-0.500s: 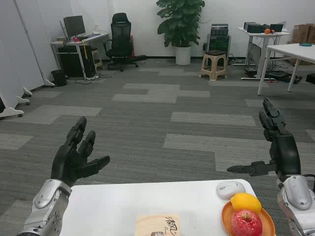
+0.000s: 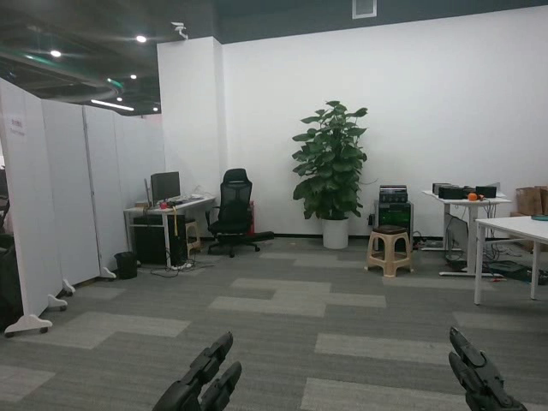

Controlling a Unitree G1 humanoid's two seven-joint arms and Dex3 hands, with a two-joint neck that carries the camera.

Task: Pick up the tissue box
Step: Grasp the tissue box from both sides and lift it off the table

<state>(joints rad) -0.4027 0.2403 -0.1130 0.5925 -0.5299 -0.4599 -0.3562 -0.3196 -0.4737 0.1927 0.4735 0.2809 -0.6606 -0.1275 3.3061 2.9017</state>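
Far left: white folding partition (image 2: pixel 64 197), tall flat smooth panels on small footed bases. Above, dark ceiling with round recessed lights (image 2: pixel 140 38).

Just right of the partition's end: small black bin (image 2: pixel 126 264), cylindrical, on the floor. Beside it, pale desk (image 2: pixel 167 208) with a thin top, carrying a dark rectangular monitor (image 2: pixel 164 185).

Bottom edge, left of centre: left hand (image 2: pixel 201 381), matte black, segmented fingers stretched up and to the right. Palm cut off by the frame, so cannot tell whether open or closed on anything.

Centre left, against the white wall: black office chair (image 2: pixel 234 210), high mesh-looking back, star base.

Underfoot across the whole middle: carpet (image 2: pixel 282 304), low-pile grey with lighter rectangular patches.

Centre: tall plant (image 2: pixel 330 163), broad glossy green leaves, bushy and rounded, in a white tapered pot (image 2: pixel 335 233).

Right of the pot: tan plastic stool (image 2: pixel 390 248), squat, with splayed legs.

Further right: white table (image 2: pixel 467 204) with slim metal legs, bearing dark boxy equipment and a small round orange object (image 2: pixel 470 197). Nearer, at the right edge: second white table (image 2: pixel 514 227), smooth top, thin legs.

Bottom right corner: right hand (image 2: pixel 478 381), black, knobbly jointed fingers pointing up and left. Only the upper fingers shown; cannot tell its state.

Tissue box: nowhere in the frame.
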